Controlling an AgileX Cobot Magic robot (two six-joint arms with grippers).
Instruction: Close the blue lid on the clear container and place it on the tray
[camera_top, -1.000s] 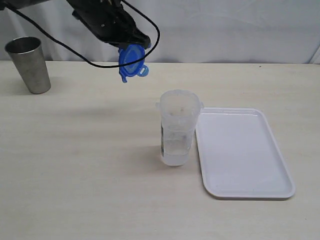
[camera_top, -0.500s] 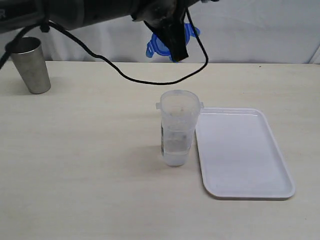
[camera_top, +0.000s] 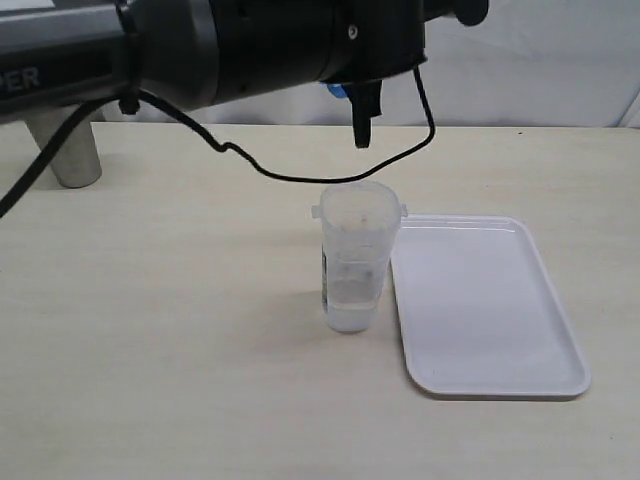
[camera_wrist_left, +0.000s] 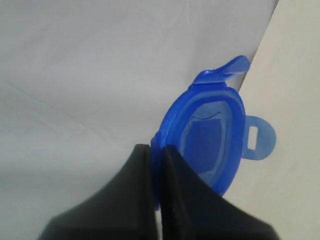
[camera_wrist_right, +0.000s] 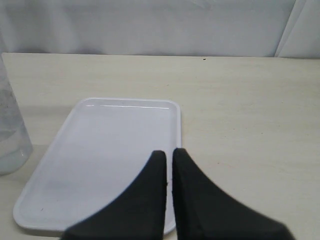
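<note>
My left gripper (camera_wrist_left: 157, 149) is shut on the rim of the blue lid (camera_wrist_left: 212, 135), which stands on edge in the air with its tabs sticking out. In the exterior view the big dark left arm (camera_top: 250, 45) hides the lid except for a blue sliver (camera_top: 335, 90), and one finger (camera_top: 362, 120) hangs above and behind the clear container (camera_top: 355, 255). The container stands upright and uncovered on the table, just left of the white tray (camera_top: 490, 305). My right gripper (camera_wrist_right: 169, 152) is shut on nothing, held well above the table and pointing nearly level toward the tray, with the container (camera_wrist_right: 10, 130) beside it.
A grey steel cup (camera_top: 65, 155) stands at the back left, its top hidden by the left arm. A black cable (camera_top: 300, 175) loops down from the arm to just behind the container's mouth. A white curtain backs the table.
The left arm has swung right and closer to the camera with the lid, and it now covers most of the lid and the top of the steel cup. Container and tray have not moved.
</note>
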